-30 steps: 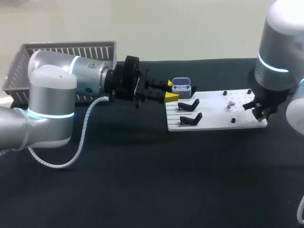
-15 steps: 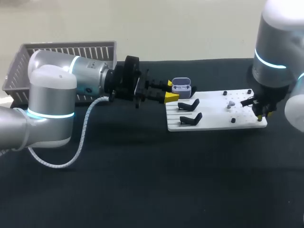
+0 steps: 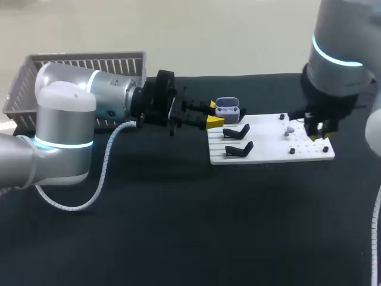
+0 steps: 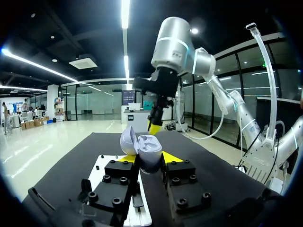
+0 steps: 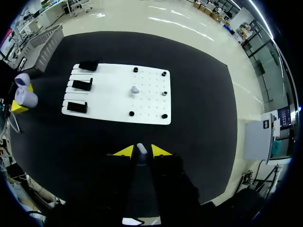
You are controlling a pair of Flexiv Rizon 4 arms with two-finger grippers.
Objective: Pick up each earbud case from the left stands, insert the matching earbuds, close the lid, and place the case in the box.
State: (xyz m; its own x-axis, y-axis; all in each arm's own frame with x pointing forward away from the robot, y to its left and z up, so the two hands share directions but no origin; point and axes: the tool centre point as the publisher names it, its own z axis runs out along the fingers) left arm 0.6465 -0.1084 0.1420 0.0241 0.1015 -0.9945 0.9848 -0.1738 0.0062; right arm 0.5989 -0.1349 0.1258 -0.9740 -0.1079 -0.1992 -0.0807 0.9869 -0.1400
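– Your left claw (image 3: 215,114) is clamped on the earbud case (image 3: 227,110), one yellow tip on each side, so it's only as open as the case is wide. You've got the case up off the table (image 3: 178,226), just off the far left corner of the white board (image 3: 268,154). The lid is flipped open and tipped back. On your left wrist cam the case sits upright between the fingers with the open side facing up.

– Yep, and your right claw (image 5: 141,152) is nearly closed, pinching a small white earbud (image 5: 141,148) between its tips. On the head cam it hangs above the board's right end, lifted off the surface. A second earbud (image 3: 288,129) lies on the board's right half, in among the little black pegs (image 3: 292,151).

– Worth adding for you: three black stands (image 5: 81,84) line the board's left edge, one behind the other. The one at the far corner is right next to the case you're holding.

– And your grey slatted box (image 3: 77,62) is at the table's far left corner, behind your left arm (image 3: 65,119). Can't tell what's in it from any of these angles.
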